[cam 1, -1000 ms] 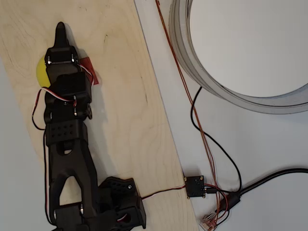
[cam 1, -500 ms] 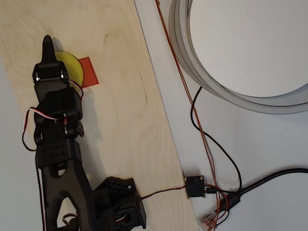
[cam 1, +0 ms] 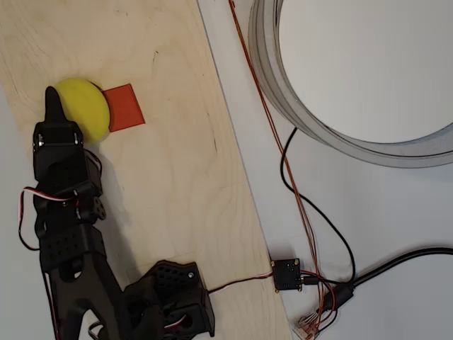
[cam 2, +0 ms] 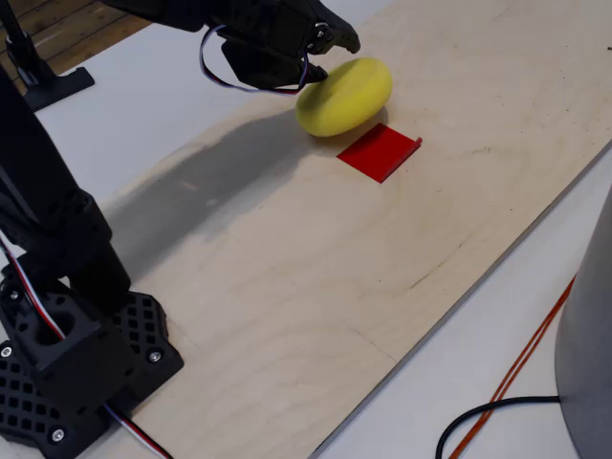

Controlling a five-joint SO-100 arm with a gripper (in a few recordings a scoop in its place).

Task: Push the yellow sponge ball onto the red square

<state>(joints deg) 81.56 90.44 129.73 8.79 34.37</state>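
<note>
The yellow sponge ball (cam 1: 85, 110) (cam 2: 344, 96) lies on the wooden board (cam 1: 177, 177). In the overhead view it sits against the left edge of the red square (cam 1: 124, 108) (cam 2: 379, 151) and overlaps it slightly. One corner of the square curls up a little. My black gripper (cam 1: 52, 99) (cam 2: 332, 40) is at the ball's left side in the overhead view. It touches or nearly touches the ball. Its jaws are open, with nothing held.
The arm's base (cam 1: 170, 301) (cam 2: 67, 354) stands at the board's near end. A large round grey-white rim (cam 1: 283, 92) sits off the board to the right in the overhead view. Orange and black cables (cam 1: 297, 198) and a small circuit board (cam 1: 287, 275) lie beside it.
My arm has swung left across the ball, from above it to its left side. The ball and the red square are now uncovered, and the ball has stayed against the square's left edge.
</note>
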